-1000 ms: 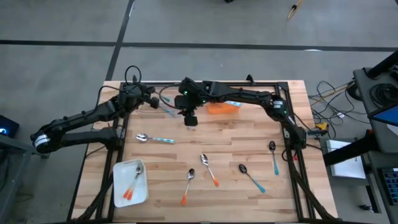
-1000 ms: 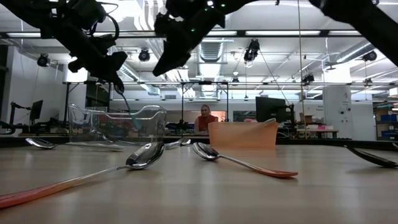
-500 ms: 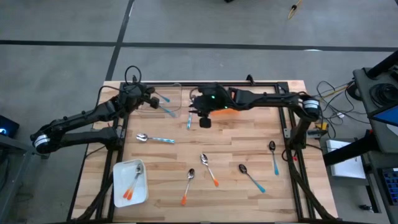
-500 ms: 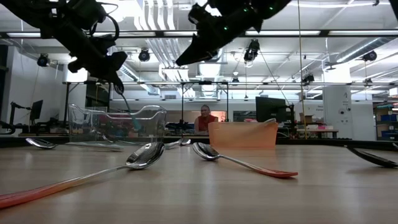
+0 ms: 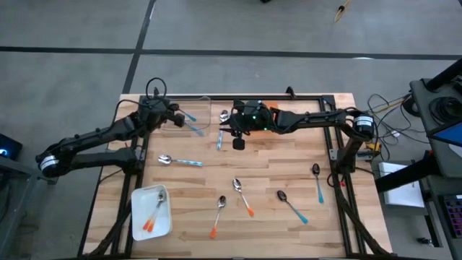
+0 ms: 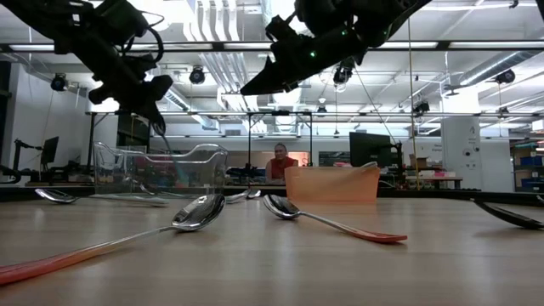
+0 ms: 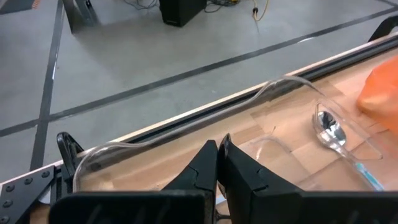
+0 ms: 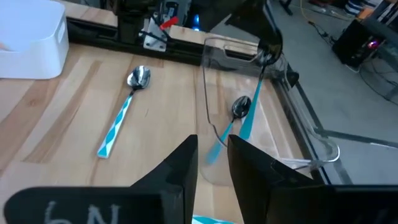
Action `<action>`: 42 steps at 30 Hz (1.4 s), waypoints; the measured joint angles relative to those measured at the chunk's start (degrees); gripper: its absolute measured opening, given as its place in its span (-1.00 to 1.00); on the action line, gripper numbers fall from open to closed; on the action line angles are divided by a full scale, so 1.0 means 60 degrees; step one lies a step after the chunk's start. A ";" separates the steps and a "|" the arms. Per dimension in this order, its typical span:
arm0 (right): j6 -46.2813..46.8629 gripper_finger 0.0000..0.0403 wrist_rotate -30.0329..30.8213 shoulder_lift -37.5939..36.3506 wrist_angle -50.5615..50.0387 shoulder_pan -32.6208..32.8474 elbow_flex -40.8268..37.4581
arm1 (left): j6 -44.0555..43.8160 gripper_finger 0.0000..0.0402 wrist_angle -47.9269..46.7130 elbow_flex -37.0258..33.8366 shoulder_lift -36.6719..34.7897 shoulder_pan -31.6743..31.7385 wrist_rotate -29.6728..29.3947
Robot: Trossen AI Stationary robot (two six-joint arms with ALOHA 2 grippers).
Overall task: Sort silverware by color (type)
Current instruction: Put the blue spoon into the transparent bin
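My left gripper (image 5: 178,115) hovers over the clear container (image 5: 205,101) at the table's far edge, shut on a light-blue-handled spoon (image 8: 249,118). Another light-blue-handled spoon (image 5: 221,128) lies flat with its bowl in that container. My right gripper (image 5: 238,142) is open above the table, just right of that spoon, and touches nothing. A third light-blue spoon (image 5: 179,161) lies on the wood. Two orange-handled spoons (image 5: 243,196) (image 5: 218,217) and two dark teal-handled spoons (image 5: 292,204) (image 5: 317,182) lie nearer the front. My left gripper pinches the spoon by its upper end (image 8: 263,62), coming from above. The spoon hangs slanting below the fingers, lifted clear, its blue handle (image 6: 181,172) lowest and inside the clear container. Its own fingers hide the contact in the left wrist view.
An orange container (image 5: 266,126) sits at the far edge, partly under my right arm. A white tray (image 5: 160,226) with two orange-handled spoons sits at the near left corner. Bare wood lies between the scattered spoons. A person sits far behind the table (image 6: 279,161).
My right gripper has moved toward the table's right edge, away from the clear container, and its arm has swung out to the right. The light-blue spoon that it covered a second ago now shows lying at the container.
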 joint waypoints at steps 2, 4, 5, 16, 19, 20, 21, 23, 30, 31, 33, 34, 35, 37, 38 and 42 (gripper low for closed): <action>0.0004 -0.62 -0.0003 0.0000 0.0007 0.0000 0.0000 | -0.0003 -1.00 0.0000 0.0000 0.0132 0.0004 -0.0004; 0.0004 -0.62 -0.0004 0.0000 -0.0006 0.0000 -0.0002 | -0.0004 -1.00 -0.0004 0.0000 0.0285 0.0004 -0.0007; 0.0004 -0.62 -0.0004 0.0000 -0.0007 0.0000 -0.0004 | -0.0004 -1.00 -0.0004 0.0000 0.0370 0.0000 -0.0009; 0.0157 -0.60 -0.0007 0.0001 -0.0022 0.0000 -0.0004 | -0.0212 -1.00 0.0102 0.0004 0.1033 0.0004 -0.0045; 0.0179 -0.62 -0.0007 0.0004 -0.0022 0.0000 -0.0004 | -0.0234 -1.00 0.0106 0.0007 0.1173 0.0004 -0.0051; 0.0182 -0.63 -0.0007 0.0004 -0.0032 0.0000 -0.0004 | -0.0255 -1.00 0.0106 0.0007 0.1222 0.0004 -0.0047; 0.0182 -0.63 -0.0007 0.0004 -0.0035 0.0000 -0.0004 | -0.0265 -1.00 0.0109 0.0007 0.1264 0.0004 -0.0047; 0.0182 -0.64 -0.0007 0.0004 -0.0040 0.0000 -0.0004 | -0.0269 -0.98 0.0097 0.0007 0.1354 0.0003 -0.0047; 0.0266 -0.61 -0.0011 0.0011 -0.0044 0.0000 -0.0004 | -0.0255 -0.90 0.0037 0.0007 0.1590 0.0001 -0.0053; 0.0266 -0.61 -0.0007 0.0011 -0.0044 0.0000 -0.0004 | -0.0255 -0.89 0.0037 0.0007 0.1609 0.0001 -0.0087; 0.0266 -0.61 -0.0011 0.0011 -0.0054 0.0000 -0.0004 | -0.0260 -0.89 0.0037 0.0007 0.1634 0.0004 -0.0221; 0.0264 -0.61 -0.0011 0.0011 -0.0058 0.0000 -0.0004 | -0.0295 -0.89 0.0037 0.0007 0.1638 0.0004 -0.0281; 0.0263 -0.62 -0.0011 0.0011 -0.0060 0.0000 -0.0004 | -0.0326 -0.89 0.0038 0.0007 0.1638 0.0000 -0.0356; 0.0262 -0.63 -0.0011 0.0011 -0.0062 0.0000 -0.0004 | -0.0364 -0.89 0.0040 0.0007 0.1635 0.0004 -0.0496; 0.0262 -0.64 -0.0011 0.0011 -0.0062 0.0000 -0.0004 | -0.0371 -0.89 0.0040 0.0007 0.1635 0.0004 -0.0527; 0.0262 -0.65 -0.0008 0.0011 -0.0062 0.0000 -0.0004 | -0.0390 -0.89 0.0058 0.0007 0.1631 0.0004 -0.0535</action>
